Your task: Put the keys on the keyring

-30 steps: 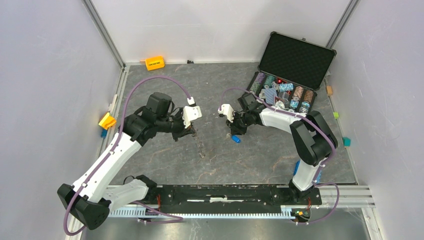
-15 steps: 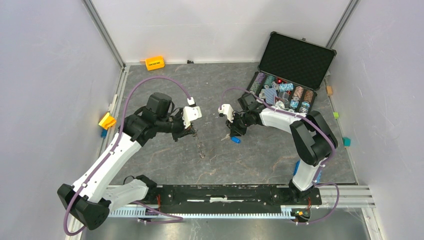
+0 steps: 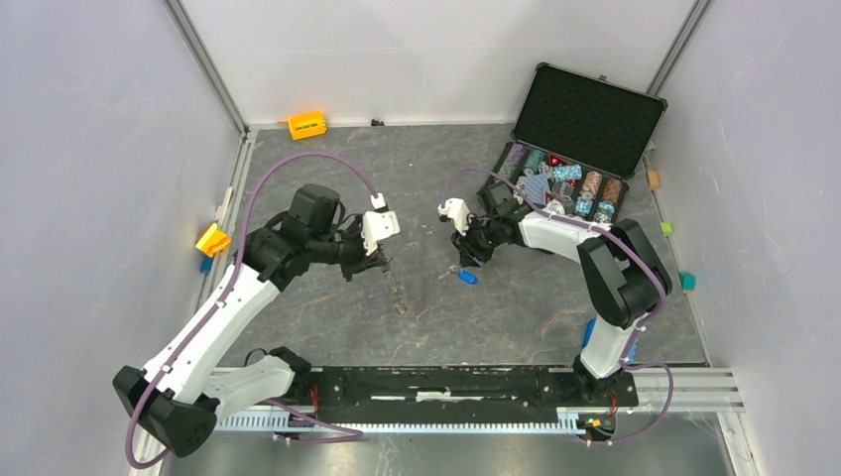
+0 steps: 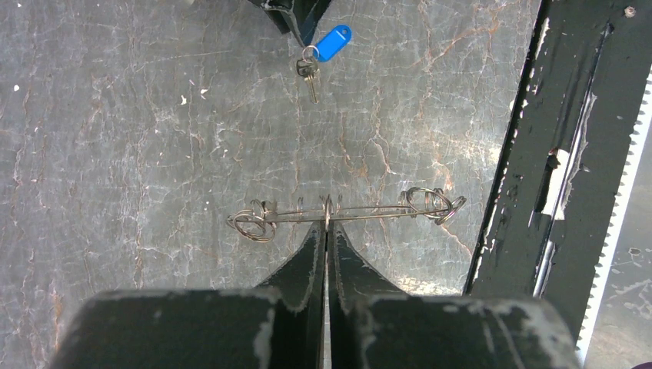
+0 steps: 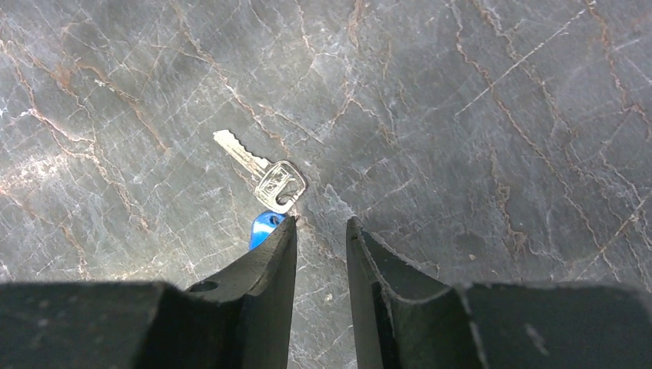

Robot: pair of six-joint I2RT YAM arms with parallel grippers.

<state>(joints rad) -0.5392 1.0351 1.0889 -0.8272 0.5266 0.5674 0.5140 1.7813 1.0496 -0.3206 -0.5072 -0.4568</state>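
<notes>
While the left hand [image 4: 327, 224] clamps the keyring [image 4: 369, 208], the key [image 5: 261, 173] lies unthreaded on the bench [image 5: 500, 115] beside the parted right hand [image 5: 321, 227]; threading remains.

Right wrist view: blue tag [image 5: 265, 227] mostly hidden behind one finger [image 5: 254, 284] of right gripper [image 5: 321, 224], only corner shows. Join between tag and key [image 5: 258, 172] partly covered. Left wrist view: keyring [image 4: 346, 209] seen edge-on, hoop shape unreadable. Stretch of wire at tips of left gripper [image 4: 327, 224] covered. Right gripper cut off by top edge there. Top view: keyring just thin streak, key too small to resolve, chip case [image 3: 587, 117] contents too small to tell apart.
</notes>
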